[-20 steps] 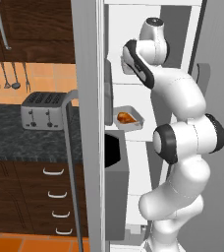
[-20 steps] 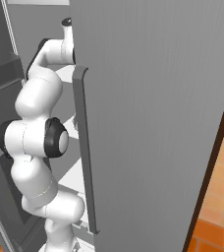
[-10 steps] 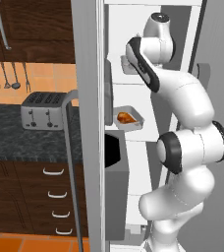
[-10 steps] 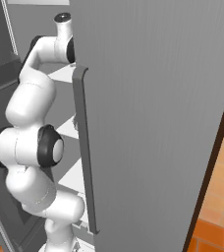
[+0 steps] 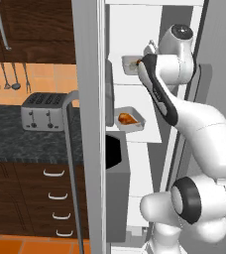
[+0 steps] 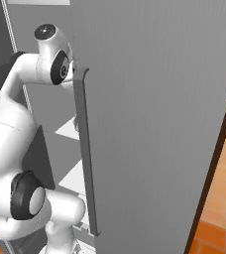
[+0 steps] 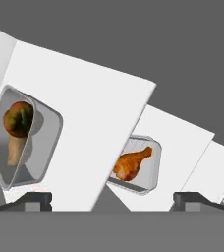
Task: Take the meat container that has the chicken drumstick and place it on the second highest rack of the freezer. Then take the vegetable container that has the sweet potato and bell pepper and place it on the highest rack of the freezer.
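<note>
Inside the freezer (image 5: 135, 89) the two trays sit one shelf apart, which is the arrangement the task asks for. The vegetable container (image 7: 23, 142) rests on the highest rack (image 7: 92, 123), with the dark-red bell pepper (image 7: 18, 118) at one end and the tan sweet potato (image 7: 15, 145) lying lengthwise beside it. In the left base view the same tray (image 5: 132, 64) stands at the level of the robot's wrist, near the back of that shelf. One shelf down, on the second highest rack (image 5: 140, 133), the meat container (image 5: 129, 119) holds the chicken drumstick (image 5: 126, 118); in the hand view the drumstick (image 7: 130, 162) lies flat in its tray, below and beyond the top shelf. The gripper (image 7: 111, 199) is spread wide, its dark tips well apart with nothing between them, and it grasps nothing. It points into the freezer from just outside the top shelf, so the vegetable tray looks to stand on its own. Judged from how both trays lie, both placements appear made; what remains is likely only drawing the arm clear without nudging the top tray.
</note>
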Robot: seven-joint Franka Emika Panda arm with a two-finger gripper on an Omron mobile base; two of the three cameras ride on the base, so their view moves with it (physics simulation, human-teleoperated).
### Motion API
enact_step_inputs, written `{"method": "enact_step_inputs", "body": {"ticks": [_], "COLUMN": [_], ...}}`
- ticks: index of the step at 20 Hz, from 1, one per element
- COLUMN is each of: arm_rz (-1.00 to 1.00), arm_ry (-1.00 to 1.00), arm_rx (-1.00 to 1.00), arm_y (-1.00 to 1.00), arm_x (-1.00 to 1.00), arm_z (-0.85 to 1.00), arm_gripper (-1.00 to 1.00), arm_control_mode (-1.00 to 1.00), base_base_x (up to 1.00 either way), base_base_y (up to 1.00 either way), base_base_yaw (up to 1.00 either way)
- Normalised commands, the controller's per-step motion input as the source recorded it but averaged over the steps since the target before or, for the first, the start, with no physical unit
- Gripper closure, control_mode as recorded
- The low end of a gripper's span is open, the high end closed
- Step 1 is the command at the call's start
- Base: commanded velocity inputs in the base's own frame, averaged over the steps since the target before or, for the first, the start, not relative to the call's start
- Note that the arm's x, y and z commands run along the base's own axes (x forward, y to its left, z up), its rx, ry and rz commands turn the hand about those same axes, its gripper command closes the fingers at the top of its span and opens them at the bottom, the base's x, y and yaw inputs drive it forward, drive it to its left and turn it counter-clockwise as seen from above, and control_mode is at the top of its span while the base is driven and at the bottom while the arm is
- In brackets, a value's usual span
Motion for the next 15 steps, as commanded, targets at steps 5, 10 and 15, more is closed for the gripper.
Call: {"method": "enact_step_inputs", "body": {"ticks": [5, 10, 15], "arm_rz": [0.02, 0.01, 0.00], "arm_ry": [0.04, 0.24, 0.22], "arm_rx": [0.00, 0.00, 0.00], "arm_y": [-0.01, 0.00, 0.00], "arm_x": [-1.00, -1.00, -1.00], "arm_z": [-0.49, -0.37, -0.50], "arm_gripper": [-1.00, -1.00, -1.00], "arm_control_mode": [-1.00, -1.00, -1.00], "base_base_x": [0.00, 0.00, 0.00], "base_base_y": [0.00, 0.00, 0.00], "base_base_yaw": [0.00, 0.00, 0.00]}}
